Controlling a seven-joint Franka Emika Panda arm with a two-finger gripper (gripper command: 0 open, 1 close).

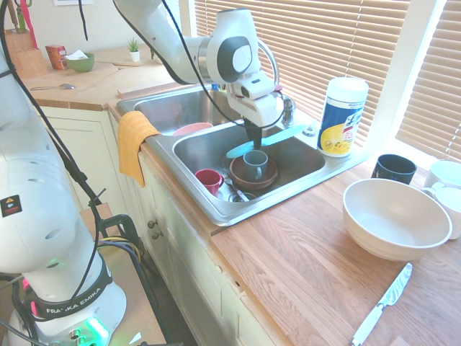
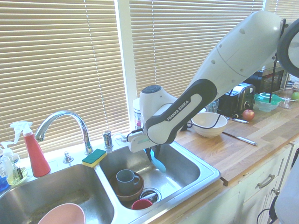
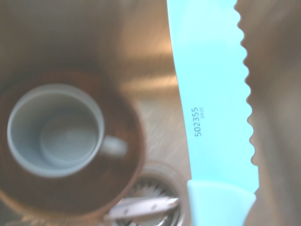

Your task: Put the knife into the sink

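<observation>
My gripper [image 1: 253, 138] is shut on the turquoise knife [image 1: 277, 137] and holds it roughly level over the right basin of the steel sink [image 1: 328, 171]. From the other side, the knife [image 2: 159, 164] slants down below the gripper [image 2: 152, 154], above the basin floor of the sink [image 2: 205, 179]. The wrist view shows the serrated blade of the knife [image 3: 211, 94] close up. Below it lie a grey mug [image 3: 54, 129] and the drain.
The right basin holds a grey mug [image 1: 254, 164] in a brown bowl [image 1: 252, 180] and a red cup [image 1: 209, 180]. A pink bowl [image 2: 61, 215] sits in the left basin. Faucet [image 2: 63, 119], sponge [image 2: 94, 157] and wipes canister [image 1: 342, 117] stand behind. White bowl [image 1: 396, 216] and metal knife [image 1: 382, 303] lie on the counter.
</observation>
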